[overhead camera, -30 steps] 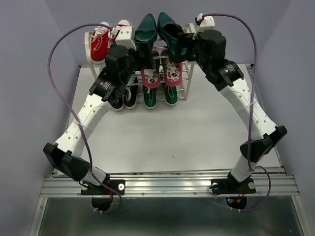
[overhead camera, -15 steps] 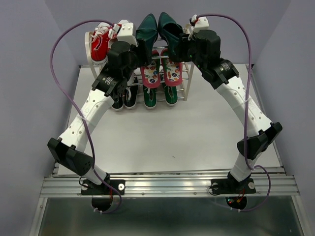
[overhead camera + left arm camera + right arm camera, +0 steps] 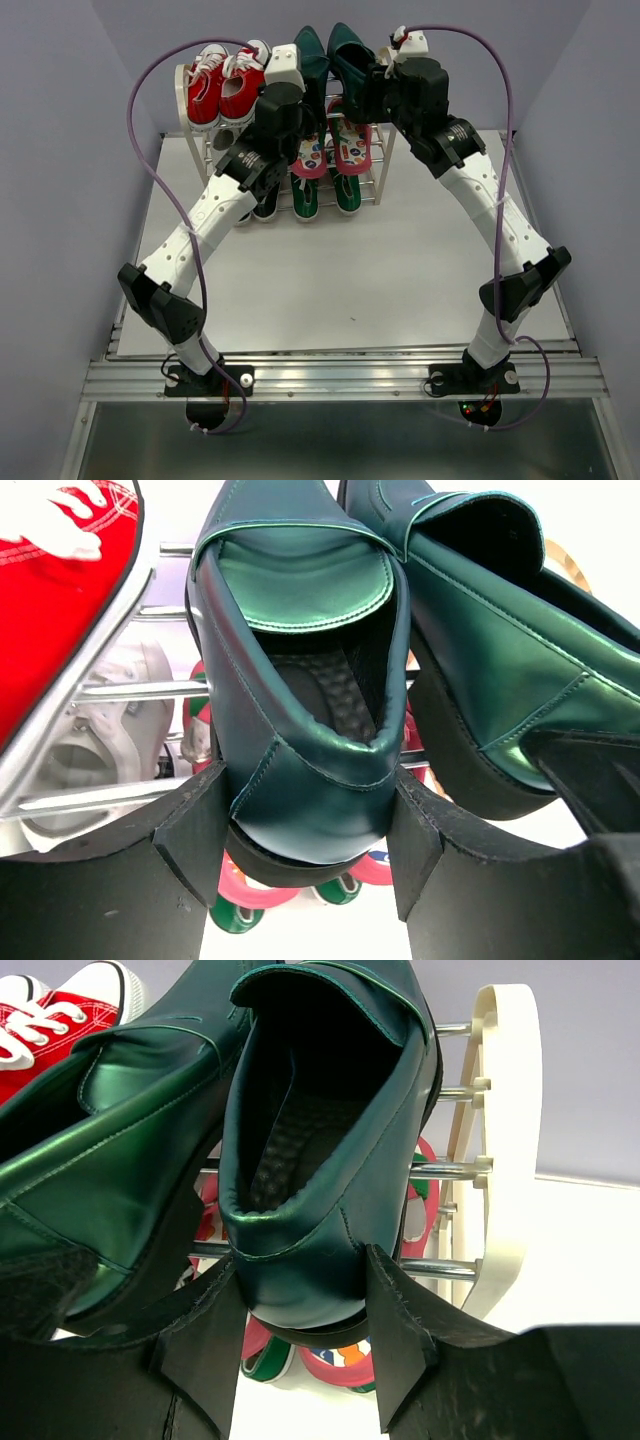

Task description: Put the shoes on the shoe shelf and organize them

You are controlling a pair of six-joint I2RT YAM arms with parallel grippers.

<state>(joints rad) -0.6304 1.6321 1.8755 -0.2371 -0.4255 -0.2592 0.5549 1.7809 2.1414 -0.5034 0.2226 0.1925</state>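
The two glossy dark-green heels sit side by side on the top tier of the shoe shelf (image 3: 181,92). My left gripper (image 3: 310,842) is shut on the back of the left heel (image 3: 300,680); from above, that gripper (image 3: 302,92) is at the shelf's middle. My right gripper (image 3: 300,1312) is shut on the back of the right heel (image 3: 325,1150), and from above this gripper (image 3: 362,92) is just right of centre. The red-strapped flip-flops (image 3: 348,150) lie on the middle tier. Below them are the green sneakers (image 3: 346,192).
Red sneakers (image 3: 222,88) fill the top tier's left half, close beside the left heel. A white sneaker (image 3: 105,715) shows through the rods below them. The cream side frame (image 3: 505,1110) stands right of the right heel. Purple cables arch over both arms.
Both grippers have closed from open onto the backs of the heels. The left arm has swung right, uncovering the red sneakers, and the left heel has shifted toward the right one.
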